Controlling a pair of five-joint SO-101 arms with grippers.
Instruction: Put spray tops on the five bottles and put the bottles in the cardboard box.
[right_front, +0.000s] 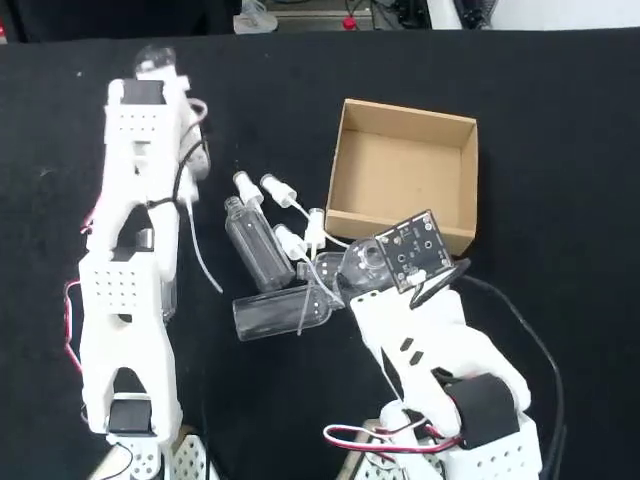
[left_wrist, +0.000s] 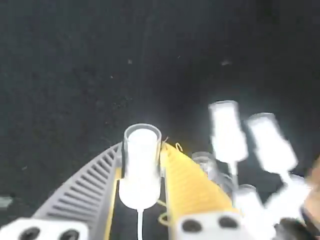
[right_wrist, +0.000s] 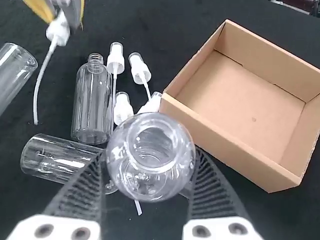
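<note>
The left end effector (left_wrist: 142, 150) was closed on a spray top (left_wrist: 141, 172). The right end effector (right_wrist: 150, 161) gripped a clear bottle (right_wrist: 150, 145) near the cardboard box (right_front: 398, 224). A second bottle (right_front: 257, 243) and a third bottle (right_front: 282, 311) lay on the worktop (right_front: 560, 120) beside loose spray tops (right_front: 278, 190).

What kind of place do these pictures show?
Probably a robotics lab bench or hobby workshop: a black-covered table, a white left arm and right arm with exposed wires, and what look like cables beyond the far edge.
</note>
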